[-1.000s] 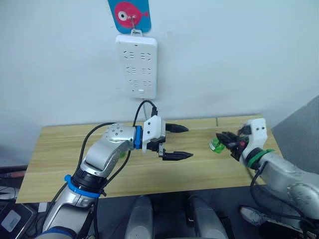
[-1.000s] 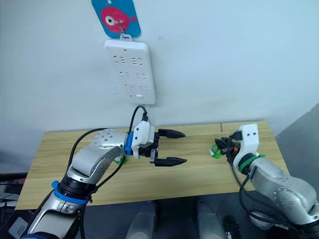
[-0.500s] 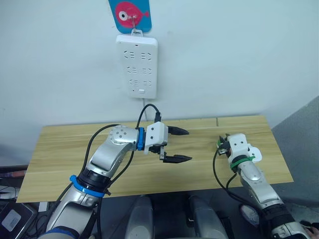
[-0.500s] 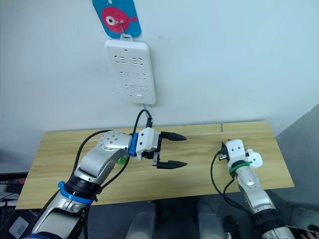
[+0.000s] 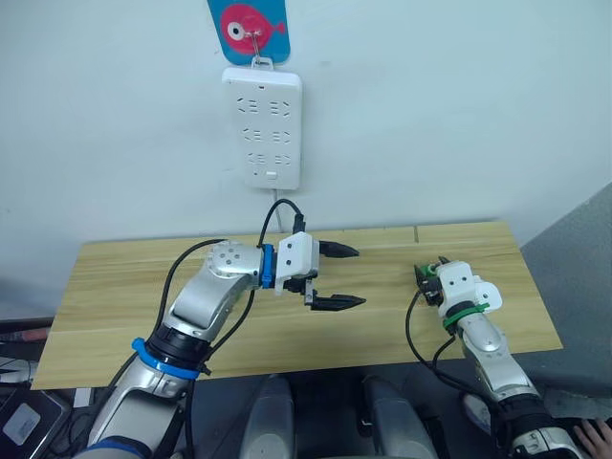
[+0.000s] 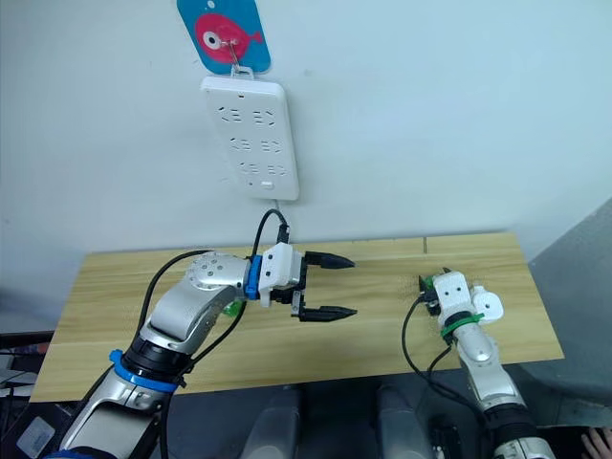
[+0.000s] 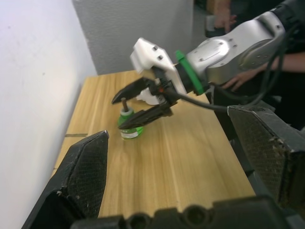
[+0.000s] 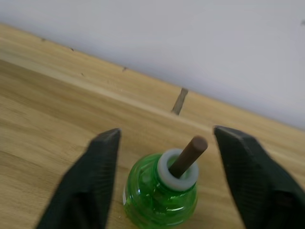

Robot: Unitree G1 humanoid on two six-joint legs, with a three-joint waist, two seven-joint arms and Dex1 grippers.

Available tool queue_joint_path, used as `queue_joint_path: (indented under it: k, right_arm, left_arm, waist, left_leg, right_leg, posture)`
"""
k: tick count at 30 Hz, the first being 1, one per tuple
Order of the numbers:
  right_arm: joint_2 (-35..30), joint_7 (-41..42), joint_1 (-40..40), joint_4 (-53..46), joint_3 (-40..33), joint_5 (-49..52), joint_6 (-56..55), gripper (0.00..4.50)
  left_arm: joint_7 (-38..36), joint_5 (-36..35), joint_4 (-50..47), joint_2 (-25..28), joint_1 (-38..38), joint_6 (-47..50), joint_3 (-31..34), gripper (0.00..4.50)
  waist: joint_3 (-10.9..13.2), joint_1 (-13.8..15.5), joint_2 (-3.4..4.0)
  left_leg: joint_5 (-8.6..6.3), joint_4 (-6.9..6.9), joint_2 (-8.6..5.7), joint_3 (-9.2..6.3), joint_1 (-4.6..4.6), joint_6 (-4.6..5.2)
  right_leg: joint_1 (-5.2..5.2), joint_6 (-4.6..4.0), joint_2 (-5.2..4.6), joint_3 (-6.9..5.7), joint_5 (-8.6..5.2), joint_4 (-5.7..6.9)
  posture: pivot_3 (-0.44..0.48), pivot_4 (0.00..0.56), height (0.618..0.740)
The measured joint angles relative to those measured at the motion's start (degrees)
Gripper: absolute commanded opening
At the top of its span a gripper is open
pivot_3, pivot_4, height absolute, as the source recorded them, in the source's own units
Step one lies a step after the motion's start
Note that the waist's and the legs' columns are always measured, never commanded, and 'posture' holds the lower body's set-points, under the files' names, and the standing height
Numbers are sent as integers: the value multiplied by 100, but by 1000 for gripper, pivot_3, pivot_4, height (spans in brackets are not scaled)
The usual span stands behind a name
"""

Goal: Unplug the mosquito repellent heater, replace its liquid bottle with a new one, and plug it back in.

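A green liquid bottle [image 8: 161, 193] with a brown wick stands upright on the wooden table [image 5: 115, 287]. My right gripper [image 8: 167, 130] is open, one finger on each side of the bottle without touching it; the left wrist view shows the same, the right gripper [image 7: 118, 113] straddling the bottle [image 7: 128, 129]. A white rounded object [image 5: 488, 296], apparently the mosquito repellent heater, lies on the table beside my right wrist. My left gripper [image 5: 346, 277] hovers open and empty over the middle of the table, pointing toward the right gripper.
A white power strip [image 5: 262, 127] hangs on the wall under a blue fish hook [image 5: 251, 27], its sockets empty. A second green object [image 6: 232, 308] peeks out behind my left forearm. A person's hands [image 7: 238, 81] show beyond the table's right end.
My right gripper has opened and let go of the green bottle, which now stands on the table. The right forearm has swung in toward me. The left gripper stays open, barely moved.
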Motion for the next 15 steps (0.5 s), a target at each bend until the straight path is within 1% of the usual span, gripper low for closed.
queue_joint_path:
  k: [1,3,5,7,10,12,15]
  right_arm:
    - [-74,77,66,-268,-59,10,40,4442]
    - [-306,392,232,-1153,-143,186,368,4442]
    - [-505,809,214,-2098,-206,554,905,4442]
    - [-712,1332,140,-2866,-176,1089,1595,4442]
    - [-1034,2014,63,-3491,-69,1683,2479,4442]
    - [-1212,2410,-105,-3621,48,1858,2896,4442]
    - [-1470,2989,-399,-3772,172,2024,3270,4442]
  left_arm:
    - [67,2,2,-25,71,-15,48,4500]
    - [390,37,5,-193,374,-239,283,4500]
    - [779,124,37,-330,757,-486,482,4500]
    - [1274,356,-23,-446,1251,-772,659,4500]
    - [2131,765,-307,-627,1987,-969,842,4500]
    - [2698,951,-653,-765,2383,-927,1022,4500]
    - [3457,1031,-1346,-1019,3248,-680,1325,4500]
  waist:
    - [0,-4,0]
    - [1,-14,5]
    - [1,-36,5]
    - [1,-38,5]
    - [2,5,4]
    - [7,67,3]
    - [22,98,3]
  left_leg:
    - [0,0,1,0,-1,0]
    - [0,0,1,2,2,0]
    - [0,0,4,-4,5,0]
    - [0,0,6,-15,10,0]
    - [0,1,3,-15,6,0]
    - [0,5,1,-12,4,0]
    - [0,3,-3,-4,6,-1]
  right_leg:
    - [0,0,0,0,0,0]
    - [0,1,-1,4,0,1]
    - [3,1,1,0,0,3]
    - [9,1,1,-7,-1,4]
    - [11,1,-2,-7,-2,0]
    - [10,2,-3,-3,-2,-1]
    - [12,5,-9,2,-2,-6]
  posture:
    - [289,270,740]
    - [283,274,740]
    - [280,279,740]
    - [282,280,740]
    - [294,288,740]
    - [304,299,740]
    - [329,316,740]
